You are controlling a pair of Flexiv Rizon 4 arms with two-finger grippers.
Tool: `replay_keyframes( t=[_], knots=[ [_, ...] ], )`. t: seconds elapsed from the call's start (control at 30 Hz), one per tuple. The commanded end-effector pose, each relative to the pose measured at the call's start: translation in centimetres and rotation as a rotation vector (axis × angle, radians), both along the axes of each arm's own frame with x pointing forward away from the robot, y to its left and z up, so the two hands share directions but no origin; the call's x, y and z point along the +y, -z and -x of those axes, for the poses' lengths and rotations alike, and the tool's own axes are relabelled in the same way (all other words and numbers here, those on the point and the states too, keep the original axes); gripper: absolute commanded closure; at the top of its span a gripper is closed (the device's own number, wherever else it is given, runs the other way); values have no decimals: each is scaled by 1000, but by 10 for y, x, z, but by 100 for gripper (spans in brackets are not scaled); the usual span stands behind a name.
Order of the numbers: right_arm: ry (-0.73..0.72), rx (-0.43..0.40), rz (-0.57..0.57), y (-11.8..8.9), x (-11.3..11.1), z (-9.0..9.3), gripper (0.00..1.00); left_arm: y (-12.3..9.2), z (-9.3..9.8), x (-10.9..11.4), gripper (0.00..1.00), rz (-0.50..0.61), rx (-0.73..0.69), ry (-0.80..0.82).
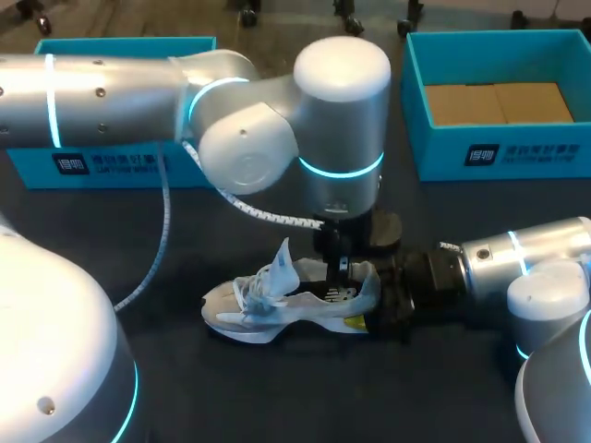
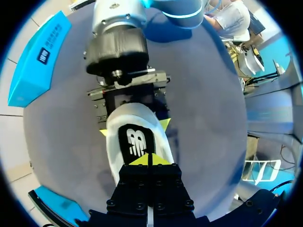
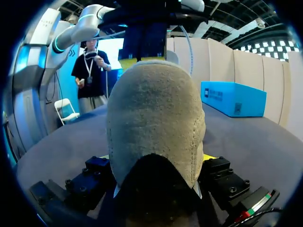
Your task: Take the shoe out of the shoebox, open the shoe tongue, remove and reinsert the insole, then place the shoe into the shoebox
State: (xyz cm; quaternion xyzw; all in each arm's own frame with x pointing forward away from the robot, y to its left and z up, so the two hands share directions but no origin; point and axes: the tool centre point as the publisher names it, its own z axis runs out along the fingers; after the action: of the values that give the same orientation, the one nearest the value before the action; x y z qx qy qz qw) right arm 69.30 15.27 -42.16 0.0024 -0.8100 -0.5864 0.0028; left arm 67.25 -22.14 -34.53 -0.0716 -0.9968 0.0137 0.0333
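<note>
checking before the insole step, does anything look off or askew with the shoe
Nothing damaged or spilled. The shoe lies on the table, tongue sticking up and laces loose, which fits the task. The right gripper clamps the heel; the left gripper is shut above the insole.

R pincer [image 3: 157,158] tips mostly hidden behind shoe [image 3: 156,109] heel.

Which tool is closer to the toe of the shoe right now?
Left. The left tool is shut above the shoe's opening; the right tool clamps the heel, farthest from the toe.
</note>
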Motion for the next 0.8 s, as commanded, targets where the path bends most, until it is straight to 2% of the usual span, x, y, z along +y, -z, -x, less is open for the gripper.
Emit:
replay_keyframes(
  t=[0.03,0.57,0.8],
  knots=[
    [2,-2,2,3,0,3,100,22,-1,-1,100,-9,24,9],
    [2,-2,2,3,0,3,100,39,10,45,100,-58,82,8],
    [2,-2,2,3,0,3,100,42,23,54,100,-48,72,37]
  ],
)
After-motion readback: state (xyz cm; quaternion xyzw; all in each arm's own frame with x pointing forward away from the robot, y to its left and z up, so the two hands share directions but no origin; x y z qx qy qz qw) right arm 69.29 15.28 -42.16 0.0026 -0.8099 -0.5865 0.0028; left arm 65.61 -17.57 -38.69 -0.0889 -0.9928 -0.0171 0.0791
